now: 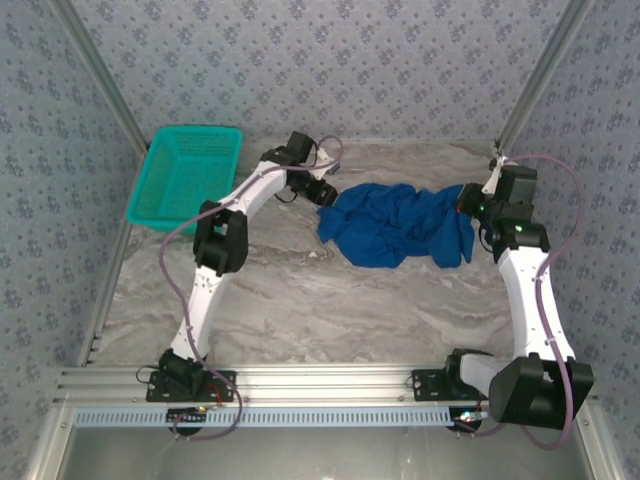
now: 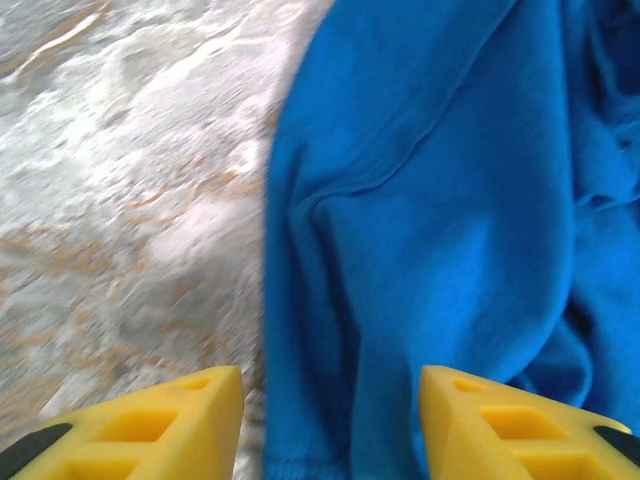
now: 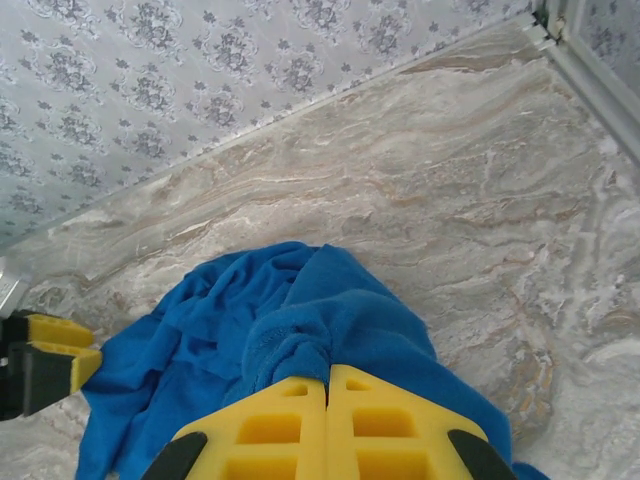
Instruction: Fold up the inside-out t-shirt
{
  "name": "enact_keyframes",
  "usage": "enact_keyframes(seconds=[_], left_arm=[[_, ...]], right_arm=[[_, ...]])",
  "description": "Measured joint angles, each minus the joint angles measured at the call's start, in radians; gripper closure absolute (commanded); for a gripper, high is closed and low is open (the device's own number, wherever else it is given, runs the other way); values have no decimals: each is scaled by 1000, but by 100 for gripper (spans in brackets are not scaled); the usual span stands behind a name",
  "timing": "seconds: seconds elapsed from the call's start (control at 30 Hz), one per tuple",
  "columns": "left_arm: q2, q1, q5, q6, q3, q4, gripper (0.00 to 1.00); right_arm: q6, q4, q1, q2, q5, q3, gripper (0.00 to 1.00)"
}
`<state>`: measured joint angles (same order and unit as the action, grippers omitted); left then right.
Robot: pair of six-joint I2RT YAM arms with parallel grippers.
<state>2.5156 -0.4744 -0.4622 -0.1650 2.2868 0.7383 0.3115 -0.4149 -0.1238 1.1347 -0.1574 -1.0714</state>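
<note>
**Surroundings.** A teal mesh basket point(image 1: 185, 175) is standing at the far left of the marble table point(image 1: 300, 300), against the patterned wall point(image 1: 330, 60) and well apart from the cloth. Nothing is lying between the basket and the arms. Aluminium frame rails point(image 1: 320, 378) are running along the near edge and up both rear corners.

**Task item.** The inside-out t-shirt point(image 1: 400, 225) is lying crumpled in a heap on the far half of the table, right of centre, between the two grippers.

**Left gripper** point(image 2: 330, 420). The jaws are standing apart. In the left wrist view they are straddling the left edge of the shirt. One yellow finger point(image 2: 190, 410) is sitting over bare table, the other over blue cloth, and the hem is running through the gap. Whether either finger is touching the cloth cannot be told.

**Right gripper** point(image 3: 327, 385). The fingers are pressing together and pinching a bunched fold of the shirt at their tips.

**Arm poses.** The left arm point(image 1: 225, 235) is reaching forward from its base, bending at the elbow and angling right toward the shirt's left end. The right arm point(image 1: 530, 290) is extending up the right side of the table, with its wrist turning inward at the shirt's right end.
</note>
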Motion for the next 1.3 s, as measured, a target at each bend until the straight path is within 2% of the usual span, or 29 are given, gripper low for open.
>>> enact_keyframes(seconds=[0.03, 0.07, 0.1, 0.2, 0.23, 0.33, 0.4, 0.47, 0.53, 0.57, 0.67, 0.77, 0.87, 0.97, 1.13, 1.3], left_arm=[[11, -4, -19, 7, 10, 0, 45], [21, -8, -37, 10, 13, 1, 50], [27, -12, -47, 12, 14, 5, 58], [45, -21, -77, 18, 17, 34, 96], [45, -24, -85, 18, 21, 50, 100], [17, -18, -97, 31, -7, 51, 100], [-99, 0, -84, 62, -191, -13, 100], [-319, 39, -49, 103, -443, -107, 100], [-538, 93, -8, 144, -622, -166, 100], [-694, 137, 16, 169, -698, -217, 100], [-1025, 238, 101, 213, -792, -370, 100], [-1225, 251, 169, 240, -837, -491, 100], [-1315, 231, 195, 262, -871, -542, 100], [-1315, 227, 204, 291, -922, -548, 100], [-1291, 225, 228, 331, -1079, -470, 100], [-1430, 224, 270, 358, -1174, -389, 100]], right_arm=[[0, 0, 0, 3, -6, -2, 100], [0, -1, 0, 7, -12, -5, 100], [0, 0, 0, 10, -18, -9, 100], [-1, 0, 0, 21, -55, -31, 100], [-1, 0, 0, 25, -73, -43, 100], [-9, -17, 0, 23, -96, -106, 100], [-19, -32, -5, 9, -69, -171, 100], [-32, -45, -12, -21, -20, -226, 100], [-40, -54, -19, -61, 25, -269, 100], [-43, -60, -22, -85, 47, -293, 100], [-47, -62, -23, -121, 69, -352, 100], [-47, -64, -24, -121, 66, -391, 100], [-51, -76, -29, -106, 34, -418, 100], [-58, -88, -31, -84, -25, -422, 100], [-66, -156, -32, -93, -112, -424, 100], [-64, -204, -32, -143, -113, -429, 100]])
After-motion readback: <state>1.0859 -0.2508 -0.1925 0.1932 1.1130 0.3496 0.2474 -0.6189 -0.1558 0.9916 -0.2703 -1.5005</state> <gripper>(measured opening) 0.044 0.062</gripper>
